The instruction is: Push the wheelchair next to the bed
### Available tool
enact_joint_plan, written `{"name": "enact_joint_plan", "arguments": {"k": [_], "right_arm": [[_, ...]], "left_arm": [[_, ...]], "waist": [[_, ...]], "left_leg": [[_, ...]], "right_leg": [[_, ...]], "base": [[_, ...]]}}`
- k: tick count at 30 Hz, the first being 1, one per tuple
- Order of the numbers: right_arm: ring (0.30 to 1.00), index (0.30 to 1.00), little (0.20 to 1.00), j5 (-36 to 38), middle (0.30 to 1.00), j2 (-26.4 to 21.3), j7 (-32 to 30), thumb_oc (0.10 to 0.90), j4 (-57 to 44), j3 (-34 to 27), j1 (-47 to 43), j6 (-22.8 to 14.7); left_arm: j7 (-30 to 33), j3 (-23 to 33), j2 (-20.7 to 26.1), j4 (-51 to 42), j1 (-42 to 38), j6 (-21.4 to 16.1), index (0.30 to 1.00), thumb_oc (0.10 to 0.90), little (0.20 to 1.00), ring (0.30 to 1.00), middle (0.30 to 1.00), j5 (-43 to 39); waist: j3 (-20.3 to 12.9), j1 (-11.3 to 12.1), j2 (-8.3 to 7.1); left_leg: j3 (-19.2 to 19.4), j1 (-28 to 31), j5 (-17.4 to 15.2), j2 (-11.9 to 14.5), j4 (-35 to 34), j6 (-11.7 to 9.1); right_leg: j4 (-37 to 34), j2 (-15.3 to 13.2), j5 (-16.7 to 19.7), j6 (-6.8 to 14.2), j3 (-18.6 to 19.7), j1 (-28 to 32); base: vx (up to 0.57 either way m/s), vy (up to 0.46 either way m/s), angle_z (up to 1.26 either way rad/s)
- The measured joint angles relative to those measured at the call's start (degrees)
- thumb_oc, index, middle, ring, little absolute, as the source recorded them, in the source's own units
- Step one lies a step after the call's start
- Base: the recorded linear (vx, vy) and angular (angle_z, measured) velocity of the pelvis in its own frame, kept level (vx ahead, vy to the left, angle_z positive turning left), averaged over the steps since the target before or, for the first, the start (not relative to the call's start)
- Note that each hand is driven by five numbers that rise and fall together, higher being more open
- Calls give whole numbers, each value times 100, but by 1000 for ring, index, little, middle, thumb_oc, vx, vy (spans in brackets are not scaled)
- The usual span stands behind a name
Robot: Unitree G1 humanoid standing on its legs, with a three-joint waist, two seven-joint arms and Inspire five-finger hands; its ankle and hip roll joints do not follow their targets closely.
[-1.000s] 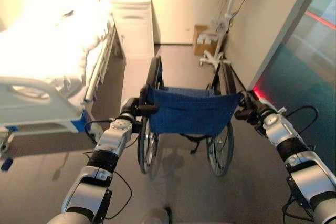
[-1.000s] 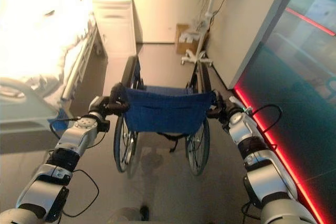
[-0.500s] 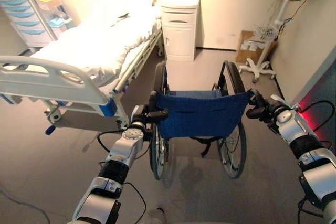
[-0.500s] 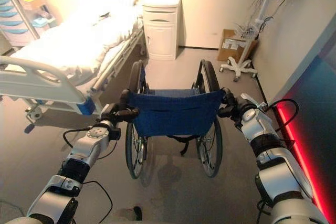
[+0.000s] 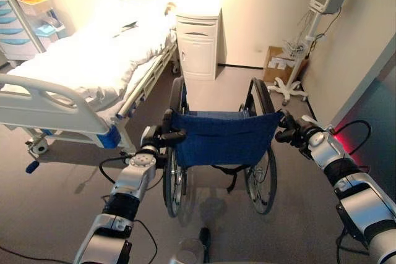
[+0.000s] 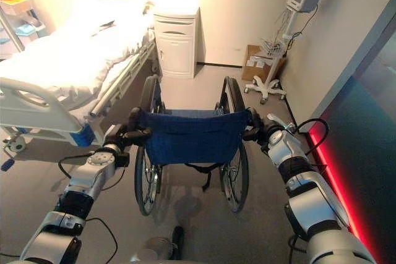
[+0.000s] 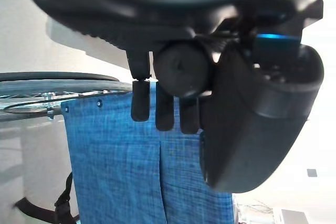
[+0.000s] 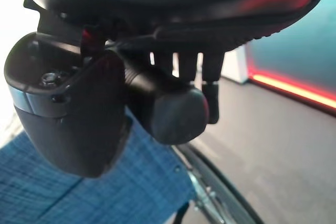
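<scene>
White cabinet (image 5: 198, 47) stands ahead at the wall, monitor stand (image 5: 309, 35) to my right. Bed (image 5: 74, 72) lies to my left, near the wheelchair (image 5: 219, 140): blue fabric back, 2 large wheels. My left hand (image 5: 158, 138) and right hand (image 5: 289, 133) curl around its push handles.

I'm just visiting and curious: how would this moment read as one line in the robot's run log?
left hand: shut on left push handle | right hand: shut on right push handle | blue-backed wheelchair: in the aisle, beside the foot of the white hospital bed
</scene>
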Motion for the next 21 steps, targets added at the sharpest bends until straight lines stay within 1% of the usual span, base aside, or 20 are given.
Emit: {"name": "enact_joint_plan", "arguments": {"k": [1, 2, 3, 4, 5, 6, 7, 8, 9, 10, 11, 12, 13, 14, 15, 17, 18, 19, 20, 21], "right_arm": [[300, 300, 300, 0, 300, -11, 21, 400, -9, -9, 14, 4], [300, 300, 300, 4, 300, -20, 9, 400, -72, -93, 113, 4], [300, 300, 300, 14, 300, -1, 5, 400, -118, -96, 154, 4], [300, 300, 300, 74, 300, -5, 7, 400, -181, -133, 206, 7], [300, 300, 300, 72, 300, -18, 10, 400, -358, -329, 353, 15], [300, 300, 300, 67, 300, -34, 16, 400, -421, -350, 368, 28], [300, 300, 300, 50, 300, -3, 15, 400, -406, -345, 380, 42], [300, 300, 300, 48, 300, 31, -7, 400, -391, -311, 390, 43], [300, 300, 300, 49, 300, 41, -27, 400, -391, -306, 375, 44], [300, 300, 300, 52, 300, 37, -47, 400, -415, -308, 385, 45], [300, 300, 300, 55, 300, 28, -75, 400, -424, -321, 303, 45], [300, 300, 300, 55, 300, -3, -123, 400, -443, -367, 263, 45], [300, 300, 300, 52, 300, -12, -138, 400, -462, -400, 248, 46], [300, 300, 300, 50, 300, -43, -188, 400, -493, -474, 253, 54], [300, 300, 300, 51, 300, -48, -194, 400, -525, -493, 265, 69], [300, 300, 300, 106, 300, -132, -190, 400, -602, -519, 368, 137], [300, 300, 300, 215, 300, -171, -187, 400, -670, -516, 411, 138], [300, 300, 300, 227, 300, -211, -185, 400, -741, -513, 431, 138], [300, 300, 300, 229, 300, -253, -170, 400, -803, -514, 416, 138], [300, 300, 300, 227, 300, -282, -157, 400, -815, -499, 381, 139]], "left_arm": [[-29, 1, 4, -6, 16, 35, 300, 400, 300, 300, 300, 1], [-55, -26, 2, 73, -94, 38, 300, 400, 300, 300, 300, 24], [-72, -31, 54, 44, -89, 37, 300, 400, 300, 300, 300, 68], [-119, -44, 144, 4, -162, 27, 300, 400, 300, 300, 300, 81], [-135, -119, 180, 24, -236, 31, 300, 400, 300, 300, 300, 83], [-146, -126, 196, 100, -305, 30, 300, 400, 300, 300, 300, 82], [-166, -138, 203, 179, -364, 32, 300, 400, 300, 300, 300, 82], [-153, -141, 202, 260, -360, 2, 300, 400, 300, 300, 300, 82], [-163, -142, 212, 362, -379, -56, 300, 400, 300, 300, 300, 82], [-165, -148, 219, 398, -493, -80, 300, 400, 300, 300, 300, 81], [-164, -147, 240, 407, -573, -81, 300, 400, 300, 300, 300, 75], [-164, -168, 222, 449, -687, -81, 300, 400, 300, 300, 300, 71], [-156, -202, 222, 503, -728, -83, 300, 400, 300, 300, 300, 70], [-152, -260, 210, 575, -840, -95, 300, 400, 300, 300, 300, 70], [-146, -253, 211, 568, -839, -96, 300, 400, 300, 300, 300, 70], [-134, -263, 143, 458, -811, -99, 300, 400, 300, 300, 300, 70], [-114, -260, 150, 374, -765, -78, 300, 400, 300, 300, 300, 70], [-101, -256, 151, 347, -759, -72, 300, 400, 300, 300, 300, 66], [-94, -241, 154, 310, -757, -18, 300, 400, 300, 300, 300, 54], [-77, -191, 101, 314, -754, -18, 300, 400, 300, 300, 300, 54]], "waist": [[6, -27, -40], [29, -55, 20], [3, -33, 53], [8, -81, -31], [68, -173, 5], [125, -286, 68], [150, -259, 86], [169, -268, 144], [211, -321, 202], [232, -359, 197], [249, -466, 208], [287, -647, 257], [305, -711, 265], [375, -800, 233], [400, -840, 190], [396, -910, 8], [386, -924, -75], [373, -921, -129], [357, -925, -272], [370, -947, -296]], "left_leg": [[63, 69, -97, -38, -22, 216], [17, 154, -115, 33, -46, 276], [-3, 225, -117, 56, -175, 334], [-14, 357, -75, 31, -442, 401], [-68, 506, 39, 2, -715, 579], [-99, 734, 313, 21, -950, 965], [-93, 857, 350, -20, -1028, 980], [-147, 943, 337, -11, -1029, 1000], [-198, 979, 310, 40, -1035, 1018], [-295, 994, 286, 45, -1041, 987], [-336, 874, 272, 55, -990, 999], [-571, 823, 271, 34, -988, 995], [-642, 808, 273, 30, -992, 995], [-751, 810, 265, 21, -996, 966], [-812, 799, 253, 26, -968, 937], [-901, 758, 157, 47, -798, 756], [-898, 760, 100, 46, -755, 685], [-894, 752, 75, 31, -720, 646], [-868, 745, -2, -19, -594, 526], [-892, 746, -38, -2, -506, 462]], "right_leg": [[388, -140, -44, 144, -89, -60], [1498, -183, -144, 365, -214, -492], [2091, -217, -105, 436, -197, -789], [2844, -285, 36, 605, -182, -1179], [3535, -454, 287, 637, -198, -1496], [3765, -581, 258, 613, -211, -1599], [3723, -713, 254, 598, -219, -1707], [3428, -762, 219, 521, -223, -1796], [2752, -761, 241, 485, -257, -1912], [2458, -833, 270, 535, -254, -2099], [1635, -929, 584, 541, -242, -2269], [822, -1040, 904, 584, -174, -2384], [486, -1073, 987, 592, -156, -2388], [258, -1150, 1132, 600, 81, -2521], [207, -1153, 1183, 605, 205, -2571], [846, -1100, 1182, 592, 278, -2614], [1012, -973, 1155, 549, 259, -2550], [1071, -880, 1107, 474, 253, -2529], [962, -726, 986, 342, 227, -2304], [914, -619, 1182, 137, 290, -2213]], "base": [[322, 84, 2], [370, 65, 4], [335, 19, 0], [429, -47, 18], [300, -144, 45], [240, -194, 32], [139, -160, 8], [204, -279, -1], [203, -262, 18], [334, -456, 37], [302, -349, 66], [334, -371, 83], [335, -297, 98], [394, -362, 83], [489, -474, 88], [456, -419, 79], [345, -263, 52], [409, -286, 48], [409, -278, 45], [529, -348, 72]]}}
